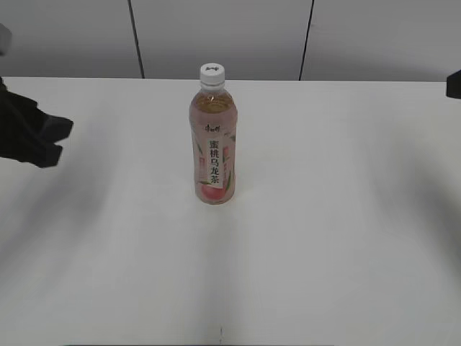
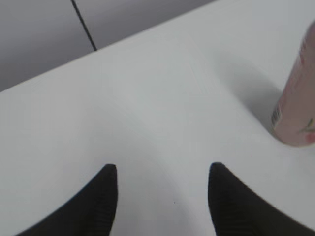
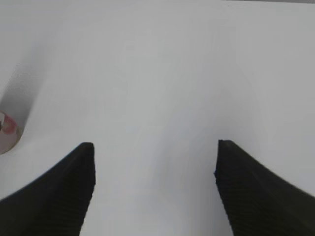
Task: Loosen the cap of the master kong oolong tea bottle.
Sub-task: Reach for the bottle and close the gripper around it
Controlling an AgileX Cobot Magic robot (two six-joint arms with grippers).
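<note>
The master kong oolong tea bottle [image 1: 213, 148] stands upright in the middle of the white table [image 1: 338, 216], amber tea inside, pink peach label with a white strip of black characters. Its white cap [image 1: 212, 71] sits on the neck. My left gripper [image 1: 54, 140] is open and empty at the far left, well apart from the bottle. In the left wrist view the jaws [image 2: 162, 169] are open and the bottle's base [image 2: 295, 113] shows at the right edge. My right gripper [image 3: 155, 147] is open and empty; the bottle's base [image 3: 7, 132] shows at the left edge.
A grey panelled wall [image 1: 223, 36] runs behind the table's far edge. A dark bit of the right arm [image 1: 454, 84] shows at the right edge of the exterior view.
</note>
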